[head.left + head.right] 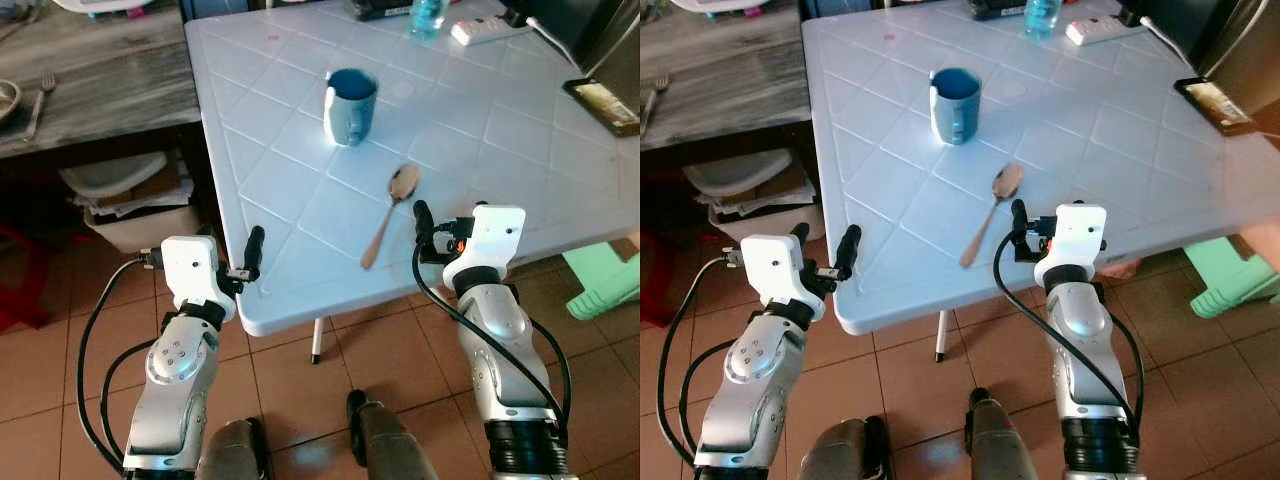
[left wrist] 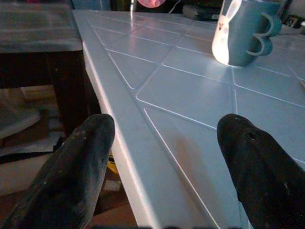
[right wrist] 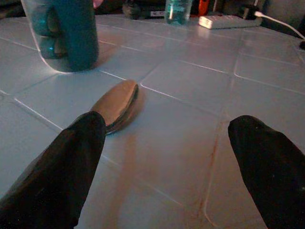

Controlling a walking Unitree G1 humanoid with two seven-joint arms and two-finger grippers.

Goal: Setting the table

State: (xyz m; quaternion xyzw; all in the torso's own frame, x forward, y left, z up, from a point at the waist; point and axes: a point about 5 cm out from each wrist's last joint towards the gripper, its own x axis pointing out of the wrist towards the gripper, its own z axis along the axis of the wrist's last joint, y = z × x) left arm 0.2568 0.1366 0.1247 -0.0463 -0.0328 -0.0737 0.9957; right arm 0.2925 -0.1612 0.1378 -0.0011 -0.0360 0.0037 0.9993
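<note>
Standing on tile floor [image 1: 330, 370], white table [image 1: 300, 210] w/ mug [image 1: 350, 105], spoon [image 1: 390, 212]

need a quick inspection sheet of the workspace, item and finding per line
surface: white plastic table with a diamond-line pattern, no spills seen
job's things: blue mug upright near the table's middle; spoon lying flat in front of it, bowl toward the mug, apart from it
clutter: power strip, a bottle and a dark device at the far edge; flat dark item at the robot's right edge
grippers: left hand open at the near table edge, empty; right hand open beside the spoon's handle, empty
cables: white cord from the power strip; black arm cables
surroundings: grey wooden bench with a fork, green stool, tiled floor
</note>
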